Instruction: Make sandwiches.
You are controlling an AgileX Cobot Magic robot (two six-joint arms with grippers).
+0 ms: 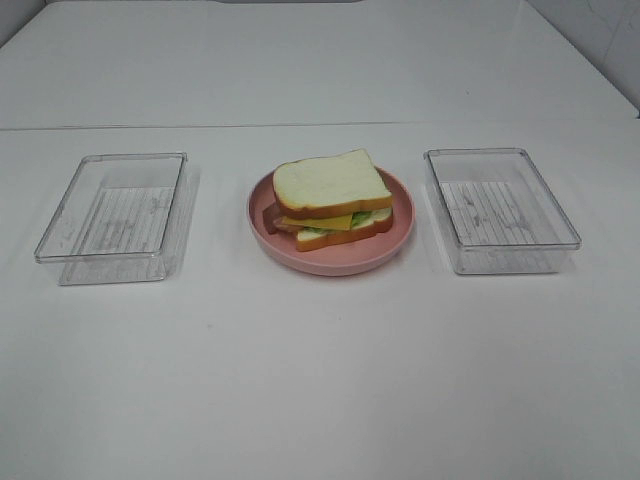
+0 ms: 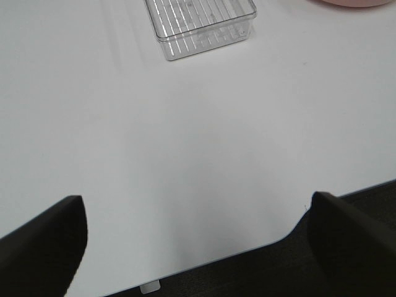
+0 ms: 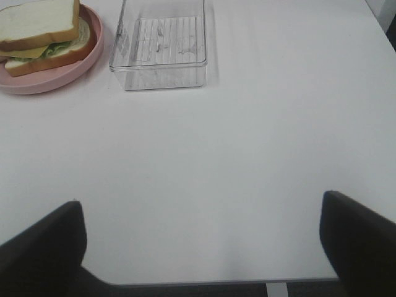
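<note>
One sandwich (image 1: 332,195) lies on a pink plate (image 1: 330,262) at the middle of the white table: two crusted bread slices with yellow cheese, green lettuce and a reddish strip between them. The right wrist view shows the same sandwich (image 3: 40,25) and plate (image 3: 55,83). Neither arm appears in the exterior high view. My left gripper (image 2: 197,204) hangs open over the table's near edge, its fingers wide apart with nothing between them. My right gripper (image 3: 201,201) is open and empty too, well short of the plate.
A clear plastic bin (image 1: 115,205) sits left of the plate and another (image 1: 500,210) right of it, both empty. The left wrist view shows the left bin (image 2: 201,25), the right wrist view the right bin (image 3: 161,43). The table's front edge (image 2: 185,272) runs below both grippers.
</note>
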